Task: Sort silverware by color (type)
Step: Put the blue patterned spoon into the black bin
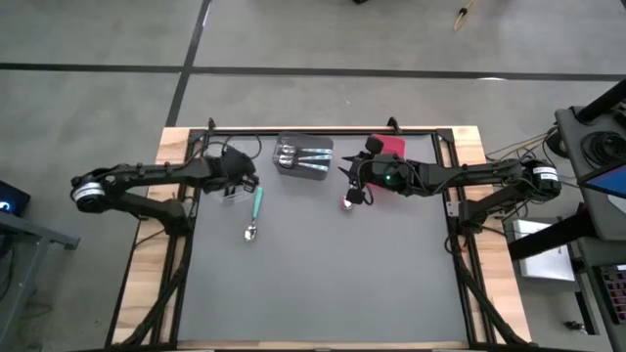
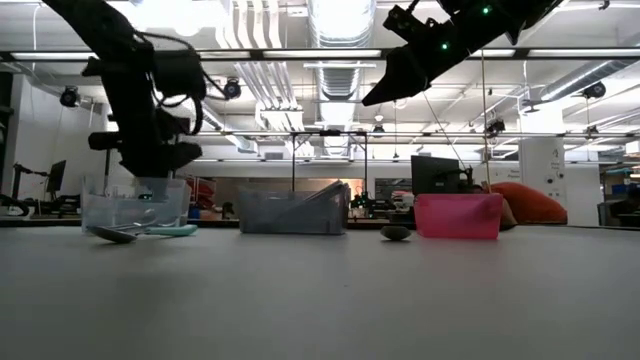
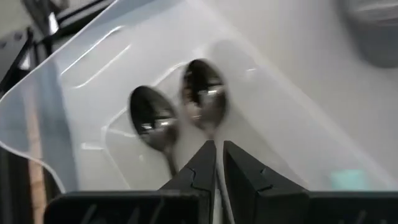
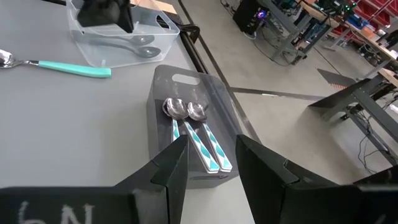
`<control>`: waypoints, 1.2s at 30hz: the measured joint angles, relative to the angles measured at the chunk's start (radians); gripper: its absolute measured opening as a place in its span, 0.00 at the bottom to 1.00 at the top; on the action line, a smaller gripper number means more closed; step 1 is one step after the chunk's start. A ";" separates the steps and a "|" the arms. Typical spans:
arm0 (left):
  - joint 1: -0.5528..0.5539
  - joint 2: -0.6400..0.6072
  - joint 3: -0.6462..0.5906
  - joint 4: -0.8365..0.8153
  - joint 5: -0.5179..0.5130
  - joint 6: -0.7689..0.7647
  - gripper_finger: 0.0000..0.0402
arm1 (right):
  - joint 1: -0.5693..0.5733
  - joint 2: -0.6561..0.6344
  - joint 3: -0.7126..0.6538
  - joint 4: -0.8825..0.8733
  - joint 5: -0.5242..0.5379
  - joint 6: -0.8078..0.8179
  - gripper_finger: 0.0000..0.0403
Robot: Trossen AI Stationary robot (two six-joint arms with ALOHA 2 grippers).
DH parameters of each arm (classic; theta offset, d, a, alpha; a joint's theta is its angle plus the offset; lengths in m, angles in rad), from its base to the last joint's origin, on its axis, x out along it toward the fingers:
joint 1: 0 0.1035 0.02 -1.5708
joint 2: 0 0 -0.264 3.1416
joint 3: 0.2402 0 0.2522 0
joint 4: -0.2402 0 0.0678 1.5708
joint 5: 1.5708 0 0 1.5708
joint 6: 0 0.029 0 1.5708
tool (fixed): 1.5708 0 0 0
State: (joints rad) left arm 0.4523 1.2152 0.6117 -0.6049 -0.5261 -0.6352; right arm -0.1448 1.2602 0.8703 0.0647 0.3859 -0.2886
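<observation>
The left gripper (image 1: 233, 186) is hanging over the clear bin (image 1: 231, 192) at the back left of the desk (image 1: 323, 284), its fingers (image 3: 198, 177) pressed together with nothing between them. In its wrist view, two silver spoons (image 3: 180, 112) are lying side by side on the clear bin's floor, bowls just ahead of the fingertips.

A teal-handled spoon (image 1: 254, 213) is lying on the desk just beside the clear bin, handle pointing toward the bin and bowl toward the desk's front.

The dark grey bin (image 1: 301, 156) is sitting at the back centre, and three more teal-handled spoons (image 4: 198, 137) are resting inside it, side by side, bowls together.

The right gripper (image 1: 352, 192) is hovering above the desk between the dark grey bin and the red bin (image 1: 387, 147), its fingers (image 4: 166, 173) standing apart and holding nothing. Beneath it a small dark object (image 2: 396, 233) is lying on the desk just beside the red bin; I cannot tell what it is.
</observation>
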 joint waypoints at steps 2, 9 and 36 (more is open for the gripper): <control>-0.053 -0.026 0.000 0.001 -0.009 -0.014 0.03 | 0.000 0.000 0.000 0.000 0.000 0.000 0.31; -0.249 -0.126 0.000 0.002 -0.041 -0.059 0.03 | 0.000 0.000 0.000 0.003 0.000 0.026 0.31; -0.893 -0.204 0.016 0.301 -0.257 0.271 0.03 | 0.087 0.012 0.008 -0.127 -0.106 0.788 0.31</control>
State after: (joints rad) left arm -0.4404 1.0107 0.6281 -0.3035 -0.7834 -0.3641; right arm -0.0577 1.2720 0.8787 -0.0621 0.2797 0.4997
